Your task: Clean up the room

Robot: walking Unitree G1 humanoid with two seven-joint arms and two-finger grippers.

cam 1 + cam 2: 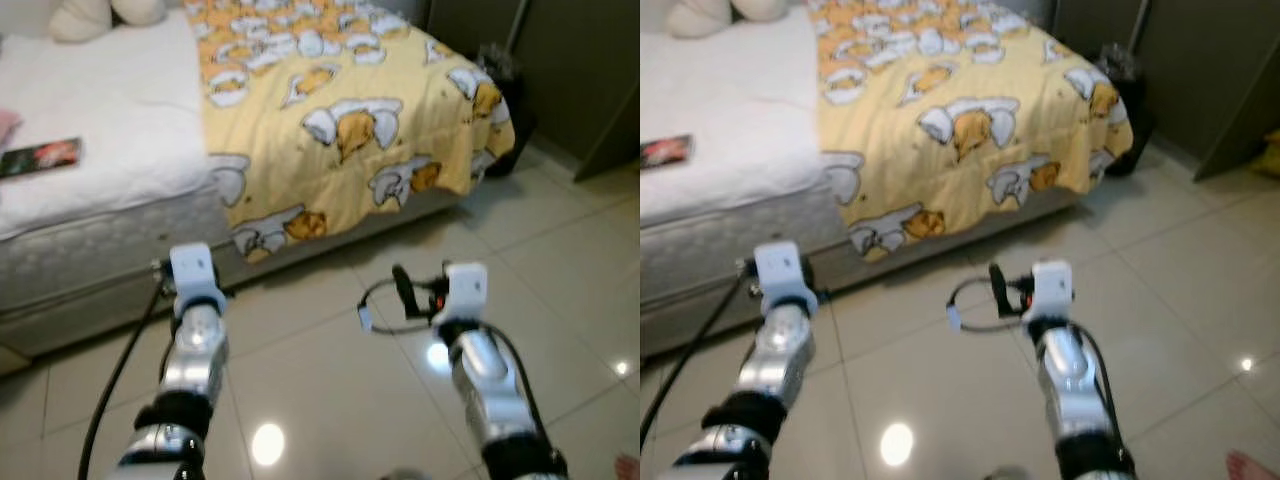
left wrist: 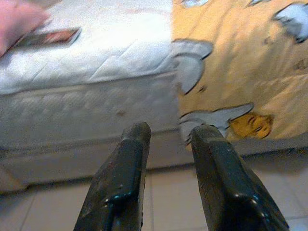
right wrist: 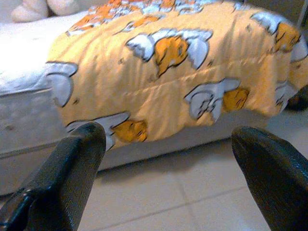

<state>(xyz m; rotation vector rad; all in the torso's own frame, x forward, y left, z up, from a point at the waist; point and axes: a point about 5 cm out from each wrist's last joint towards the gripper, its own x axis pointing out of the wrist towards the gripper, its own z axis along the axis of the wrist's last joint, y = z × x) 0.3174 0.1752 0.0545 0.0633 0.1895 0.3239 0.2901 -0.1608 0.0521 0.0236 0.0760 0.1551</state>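
Observation:
A bed stands ahead of me, with a yellow blanket (image 1: 340, 90) printed with cartoon figures hanging over its near side. A white quilted mattress cover (image 1: 100, 100) shows to the left of it. On that cover lies a flat book or magazine (image 1: 40, 157), with something pink (image 1: 4, 125) at the edge. Both arms are raised over the tiled floor in front of the bed. My left gripper (image 2: 168, 132) points at the mattress side, its fingers a small gap apart and holding nothing. My right gripper (image 3: 168, 137) faces the hanging blanket, wide open and empty.
Pale plush toys or pillows (image 1: 80, 18) rest at the head of the bed. A dark bag or bin (image 1: 500, 75) stands by the bed's far corner, next to a dark cabinet front (image 1: 590, 60). Glossy floor tiles (image 1: 330, 380) stretch out in front of me.

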